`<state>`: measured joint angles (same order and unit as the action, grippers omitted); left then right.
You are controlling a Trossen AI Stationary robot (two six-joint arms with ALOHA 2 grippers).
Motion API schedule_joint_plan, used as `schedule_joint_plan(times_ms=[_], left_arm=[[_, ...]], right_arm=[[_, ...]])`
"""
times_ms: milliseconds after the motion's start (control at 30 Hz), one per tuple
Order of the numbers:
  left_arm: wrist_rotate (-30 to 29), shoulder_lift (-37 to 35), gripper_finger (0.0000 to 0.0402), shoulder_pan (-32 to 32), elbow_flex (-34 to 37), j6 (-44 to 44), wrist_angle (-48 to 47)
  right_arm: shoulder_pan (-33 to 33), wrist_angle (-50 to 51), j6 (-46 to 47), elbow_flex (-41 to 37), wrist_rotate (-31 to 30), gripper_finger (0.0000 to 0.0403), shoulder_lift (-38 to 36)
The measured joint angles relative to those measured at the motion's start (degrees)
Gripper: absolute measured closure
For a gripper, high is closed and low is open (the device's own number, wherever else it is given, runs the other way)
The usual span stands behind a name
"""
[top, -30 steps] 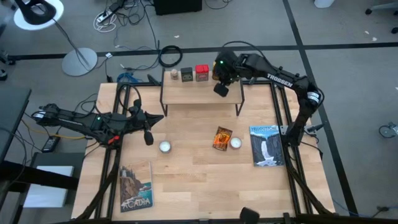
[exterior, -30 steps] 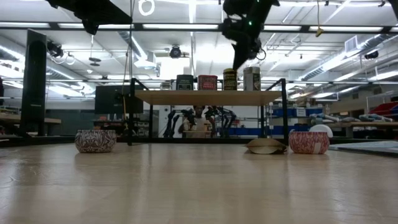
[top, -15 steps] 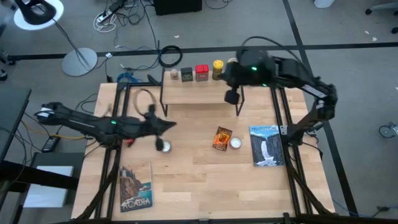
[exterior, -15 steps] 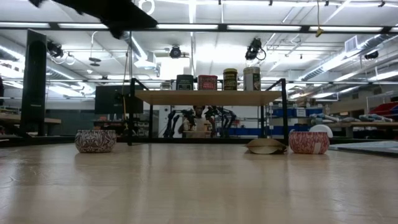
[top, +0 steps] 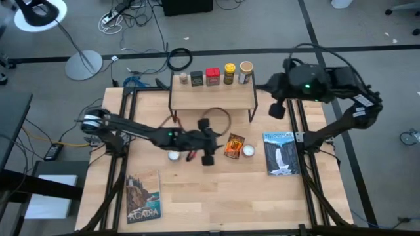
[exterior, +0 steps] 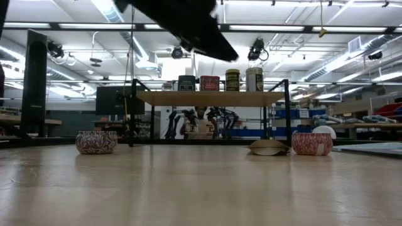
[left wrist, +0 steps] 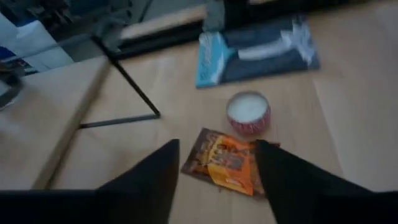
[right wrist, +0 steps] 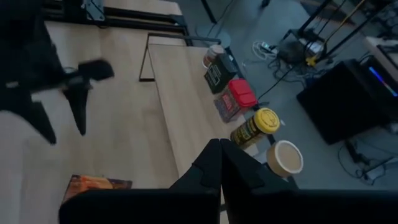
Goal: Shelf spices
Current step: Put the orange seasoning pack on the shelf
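On the shelf (top: 213, 98), along its far edge, stand a small pale-capped jar (top: 184, 78), a dark tin (top: 197, 78), a red tin (top: 212, 76), a yellow-lidded dark jar (top: 230, 72) and a tan jar (top: 245, 71). The orange packet (top: 234, 145) lies flat on the table in front of the shelf. My left gripper (left wrist: 214, 183) hovers open above the table just left of the packet (left wrist: 227, 163), one finger to each side of it in the left wrist view, touching nothing. My right gripper (top: 277, 109) hangs shut off the shelf's right end, holding nothing.
Two small candles in patterned round tins (top: 174, 155) (top: 248, 150) sit on the table, the second right next to the packet. One picture-covered book (top: 281, 153) lies to the right and another (top: 144, 196) lies at the near left. Black frame rails run along both table sides.
My left gripper has swung from the table's left side toward the right, past the left candle, to the orange packet. My right gripper has drawn back from over the shelf's far right corner toward the table's right edge, leaving the yellow-lidded and tan jars standing.
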<state>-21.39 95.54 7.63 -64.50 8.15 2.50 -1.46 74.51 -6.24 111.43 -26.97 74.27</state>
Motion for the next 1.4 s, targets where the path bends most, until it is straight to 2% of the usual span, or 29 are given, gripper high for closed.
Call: schedule_joint_plan(times_ms=[133,267,600,900,1067,1400], left_arm=[[-0.4,7.2,0.0152,0.4,-6.9,2.2,-7.2],[-1.6,12.3,0.0164,0.4,-10.4,2.4,-11.5],[-0.4,17.4,0.024,2.1,-10.9,3.4,-7.4],[-1.8,22.2,0.0243,3.5,-10.9,8.2,-0.3],[-4.5,23.2,0.0243,3.6,-10.8,9.3,-0.9],[-4.0,25.3,0.0243,2.8,-10.8,9.2,-0.1]], right_arm=[[0.8,0.0,0.3,-1.6,-1.5,0.0403,-3.1],[1.1,-0.1,0.4,-3.0,-2.6,0.0403,-5.9],[1.1,-0.9,1.2,-8.7,-3.7,0.0403,-11.4],[1.0,-5.5,0.8,-14.6,-3.7,0.0403,-14.7],[1.0,-5.4,1.6,-16.1,-3.7,0.0403,-15.6],[1.0,-5.7,3.1,-17.4,-3.7,0.0403,-16.9]])
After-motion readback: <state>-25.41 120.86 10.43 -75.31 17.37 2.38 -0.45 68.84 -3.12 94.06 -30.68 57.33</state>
